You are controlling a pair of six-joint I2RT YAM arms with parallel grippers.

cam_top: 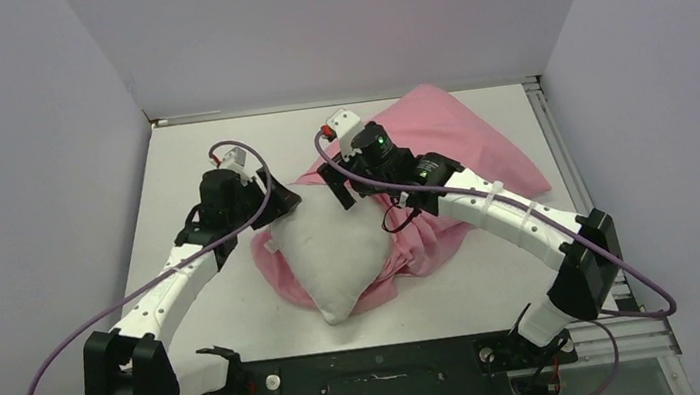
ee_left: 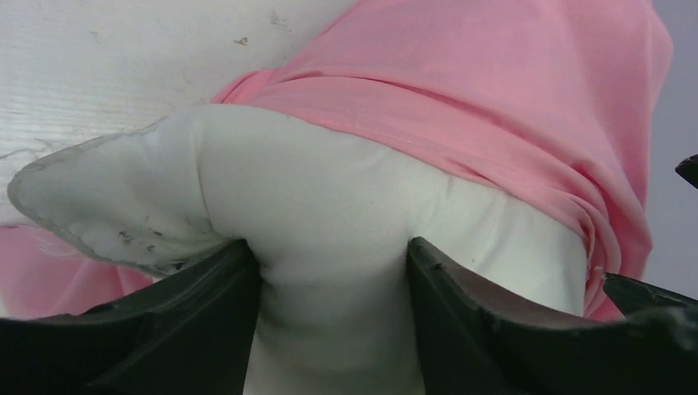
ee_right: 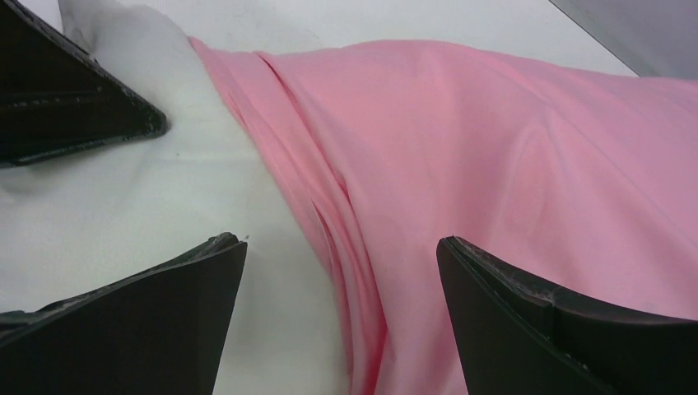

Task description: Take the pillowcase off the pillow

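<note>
Pillow (cam_top: 332, 250) lies mid-table (cam_top: 181, 168), set diagonally, with one bare white corner pointing toward the arm bases. Roughly its near half is uncovered. The far right part sits inside the pillowcase (cam_top: 464, 133), which is bunched in folds along the pillow's right flank and spreads toward the far right of the table. A strip of pink also shows under the pillow's left edge. Left gripper (cam_top: 278, 198) is at the pillow's far left corner. In its wrist view the two fingers (ee_left: 206, 313) stand well apart yet press into the white cushion from both sides, with a plump bulge pinched between them. We read this as a hold on the pillow, not on the pink cloth. Left of the bulge the pillow's corner sticks out, grey along the seam, with a few dark specks. The pillowcase hem runs just beyond the fingertips, lying on the pillow. Right gripper (cam_top: 344, 196) is at the pillow's far edge, near the left one. Its fingers (ee_right: 165, 304) are wide apart and hold nothing: one is over bare pillow, the other over pink, and the gathered pillowcase edge runs between them. Whether the tips touch the cloth we cannot tell.
</note>
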